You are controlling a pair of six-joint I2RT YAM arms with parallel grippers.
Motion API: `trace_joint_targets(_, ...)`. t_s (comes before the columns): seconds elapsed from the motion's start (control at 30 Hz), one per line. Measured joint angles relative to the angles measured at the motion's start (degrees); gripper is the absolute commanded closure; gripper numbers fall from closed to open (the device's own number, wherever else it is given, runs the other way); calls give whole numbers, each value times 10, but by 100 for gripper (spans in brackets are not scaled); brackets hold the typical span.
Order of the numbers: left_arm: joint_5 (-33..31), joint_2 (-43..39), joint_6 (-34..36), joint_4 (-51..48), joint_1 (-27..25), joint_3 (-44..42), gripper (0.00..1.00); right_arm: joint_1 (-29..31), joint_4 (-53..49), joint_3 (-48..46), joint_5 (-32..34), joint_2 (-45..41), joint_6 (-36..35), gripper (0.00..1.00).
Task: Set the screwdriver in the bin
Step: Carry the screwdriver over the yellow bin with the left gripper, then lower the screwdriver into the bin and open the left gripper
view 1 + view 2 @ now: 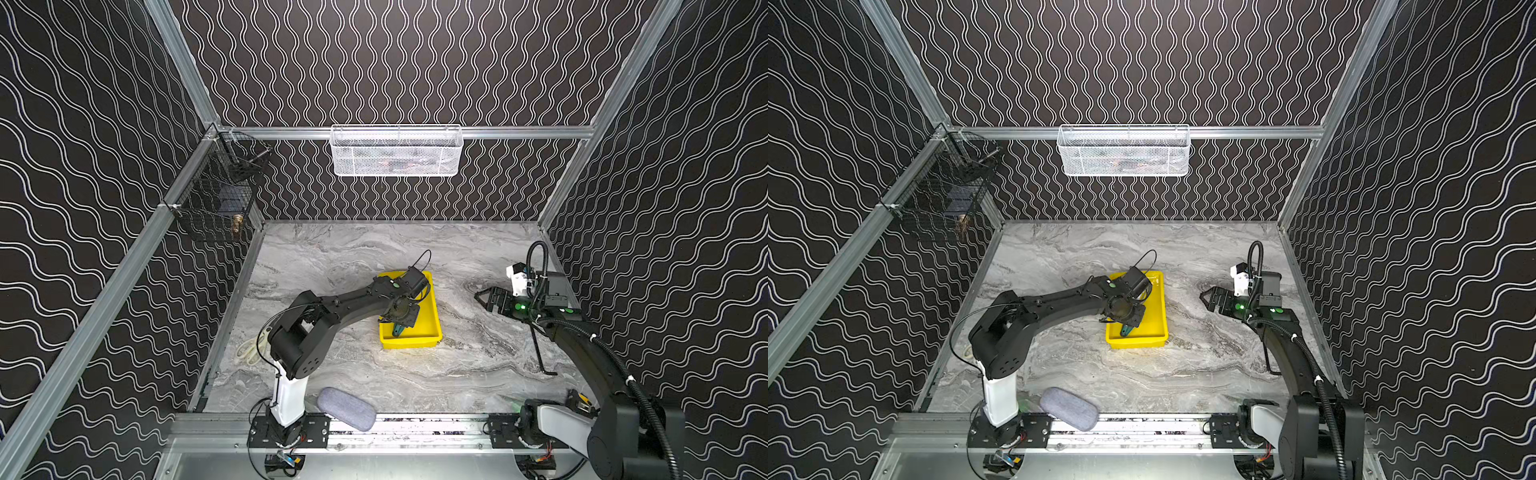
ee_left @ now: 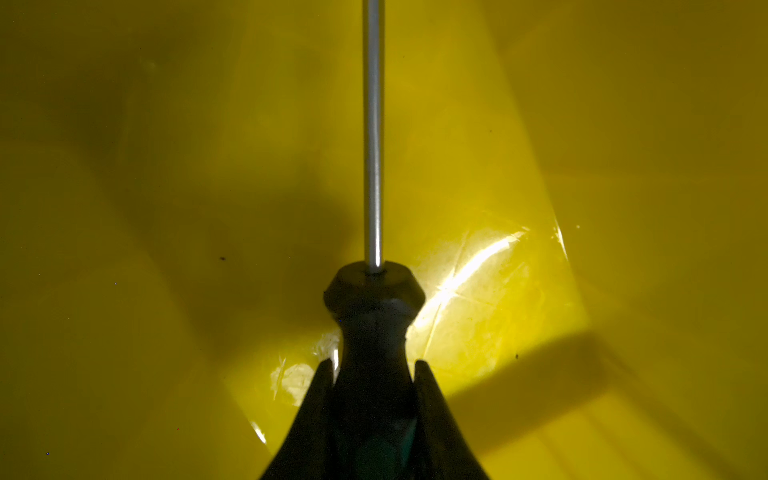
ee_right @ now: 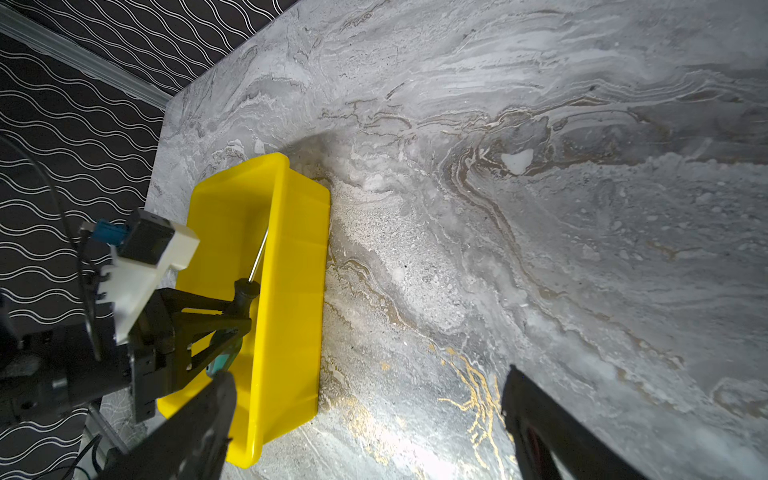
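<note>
The screwdriver (image 2: 374, 316) is found gripped at its handle by the closed left jaws. It is held low inside the bin (image 3: 291, 299), its shaft pointed along the bin's length; contact with the bin floor cannot be determined. The right jaws are observed spread wide and empty above the counter (image 3: 540, 249), beside the bin.

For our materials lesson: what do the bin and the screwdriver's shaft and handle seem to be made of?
The bin: likely plastic, glossy yellow; bright glare and fine scuffs show on its floor. The screwdriver: shaft looks like polished metal, with a straight bright highlight; handle seems matte black-and-teal plastic or rubber, unclear which.
</note>
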Motion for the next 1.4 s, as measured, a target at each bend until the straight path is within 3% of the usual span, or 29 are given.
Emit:
trace_joint_targets(0.13, 2, 3, -2, 10, 0, -7, 91, 0, 0, 0, -2, 1, 0, 0)
trace_joint_targets(1.07, 1, 22, -2, 31, 0, -14, 59, 0, 0, -1, -6, -2, 0, 0)
trace_joint_targets(1.4, -15, 12, 7, 16, 0, 9, 31, 0, 0, -1, -5, -9, 0, 1)
